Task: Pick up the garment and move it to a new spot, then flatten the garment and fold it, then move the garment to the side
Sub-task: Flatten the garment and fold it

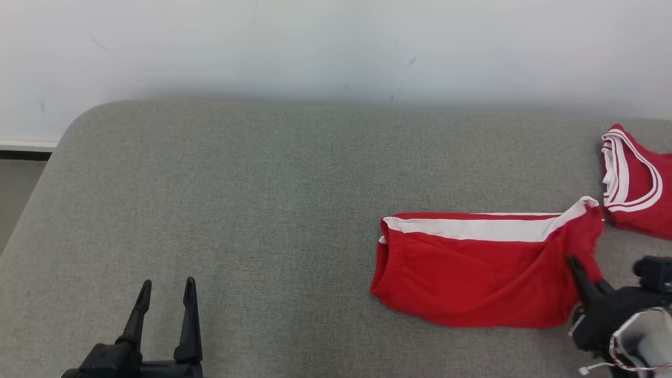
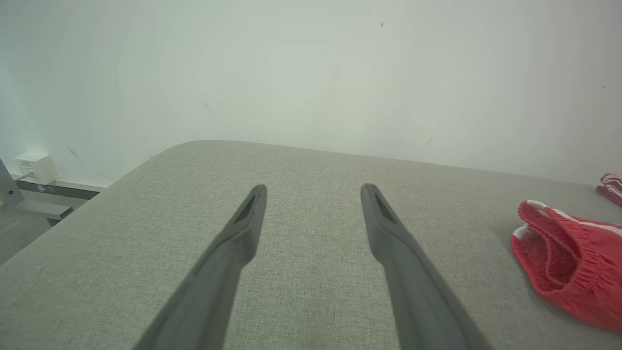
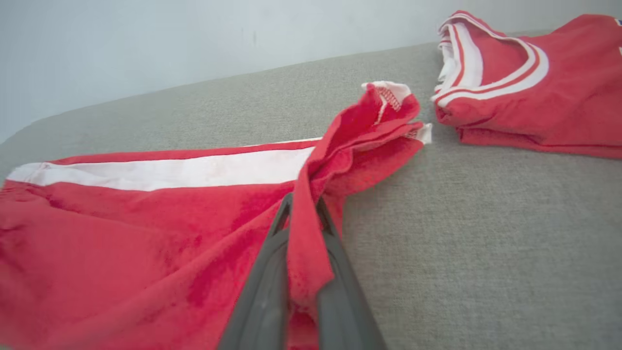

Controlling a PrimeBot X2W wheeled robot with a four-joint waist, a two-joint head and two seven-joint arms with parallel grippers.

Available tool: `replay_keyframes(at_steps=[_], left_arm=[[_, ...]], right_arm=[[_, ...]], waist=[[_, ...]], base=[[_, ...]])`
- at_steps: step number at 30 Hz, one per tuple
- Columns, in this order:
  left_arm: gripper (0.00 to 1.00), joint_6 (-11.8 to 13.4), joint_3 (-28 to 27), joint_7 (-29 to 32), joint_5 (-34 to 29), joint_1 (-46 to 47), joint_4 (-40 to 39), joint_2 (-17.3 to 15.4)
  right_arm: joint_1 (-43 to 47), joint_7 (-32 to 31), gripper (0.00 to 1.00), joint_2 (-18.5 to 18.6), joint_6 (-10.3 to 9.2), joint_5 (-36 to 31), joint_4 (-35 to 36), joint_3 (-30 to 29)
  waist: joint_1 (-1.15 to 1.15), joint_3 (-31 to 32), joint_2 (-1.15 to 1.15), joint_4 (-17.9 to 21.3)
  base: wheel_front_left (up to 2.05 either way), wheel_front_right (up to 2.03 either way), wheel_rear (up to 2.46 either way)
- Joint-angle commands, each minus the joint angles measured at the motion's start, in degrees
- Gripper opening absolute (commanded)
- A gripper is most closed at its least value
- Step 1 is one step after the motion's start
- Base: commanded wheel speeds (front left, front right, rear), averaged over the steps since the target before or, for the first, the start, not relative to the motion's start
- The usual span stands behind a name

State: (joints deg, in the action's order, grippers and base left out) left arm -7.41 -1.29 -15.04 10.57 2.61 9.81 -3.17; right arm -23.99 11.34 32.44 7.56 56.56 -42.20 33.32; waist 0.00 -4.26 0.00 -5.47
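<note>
Red garment lies right of centre on our grey padded table, whose left half gives us open room. A folded jersey is cut off far right. Our right gripper pinches the garment's near-right hem. Our left gripper stands wide open, near left.

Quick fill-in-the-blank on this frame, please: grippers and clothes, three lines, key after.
1. The right gripper is shut on the red shorts, whose side stripe is ____.
2. The left gripper, open, holds ____.
3. By the robot's own sides, the folded jersey lies to the ____ of the shorts.
Missing words: white; nothing; right.
</note>
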Motion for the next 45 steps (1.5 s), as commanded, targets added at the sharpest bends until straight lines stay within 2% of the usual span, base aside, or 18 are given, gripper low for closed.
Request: replay_keyframes(at_steps=[1,11,18,25,30,31,32,41,42,45], left_arm=[[1.0,-0.1,-0.1,-0.2,-0.2,-0.4,-0.1,0.0],[1.0,-0.1,0.0,-0.2,0.0,-0.8,-0.2,0.1],[1.0,0.0,0.5,-0.2,0.4,-0.3,-0.4,0.0],[1.0,0.0,1.2,-0.2,0.8,0.6,0.0,0.2],[1.0,0.0,1.7,-0.2,1.1,1.2,0.4,0.2],[1.0,0.0,1.7,-0.2,1.1,1.1,0.4,0.2],[1.0,0.0,1.7,-0.2,1.1,1.2,0.5,0.3],[1.0,0.0,0.9,-0.2,0.9,0.8,0.3,0.3],[1.0,0.0,0.7,-0.2,0.6,0.6,0.1,0.3],[1.0,0.0,0.5,-0.2,0.4,0.4,-0.2,0.2]], right_arm=[[0.7,0.4,0.0,-0.6,-0.18,-0.8,0.9,0.1],[3.5,-3.0,0.0,-6.3,-0.18,-9.5,15.5,0.5],[7.2,-8.4,0.0,-11.2,-0.18,-14.9,24.6,-2.8],[11.1,-14.0,0.0,-17.1,-0.18,-21.1,29.5,-6.9],[12.2,-14.4,0.0,-20.3,-0.18,-23.5,29.6,-8.5],[12.3,-14.2,0.95,-20.6,-0.18,-23.8,29.5,-8.8],[12.2,-13.8,1.0,-20.8,-0.18,-24.0,29.5,-9.2],[12.5,-8.0,1.0,-20.3,-0.18,-25.3,30.6,-15.8],[12.7,-6.3,1.0,-19.9,-0.18,-25.8,30.3,-18.2],[12.7,-4.3,1.0,-19.2,-0.18,-27.0,30.0,-20.5]], waist=[[0.0,0.2,0.0,-0.1],[0.0,0.9,0.0,-0.5],[0.0,0.4,0.0,-1.6],[0.0,-0.6,0.0,-2.9],[0.0,-0.9,0.0,-3.2],[0.0,-0.9,0.0,-3.2],[0.0,-0.9,0.0,-3.2],[0.0,-0.5,0.0,-2.3],[0.0,-0.4,0.0,-2.1],[0.0,-0.2,0.0,-1.9]], base=[[0.0,0.0,0.0],[0.0,0.0,0.0],[0.0,0.0,0.0],[0.0,0.0,0.0],[0.0,0.0,0.0],[0.0,0.0,0.0],[0.0,0.0,0.0],[0.0,0.0,0.0],[0.0,0.0,0.0],[0.0,0.0,0.0]])
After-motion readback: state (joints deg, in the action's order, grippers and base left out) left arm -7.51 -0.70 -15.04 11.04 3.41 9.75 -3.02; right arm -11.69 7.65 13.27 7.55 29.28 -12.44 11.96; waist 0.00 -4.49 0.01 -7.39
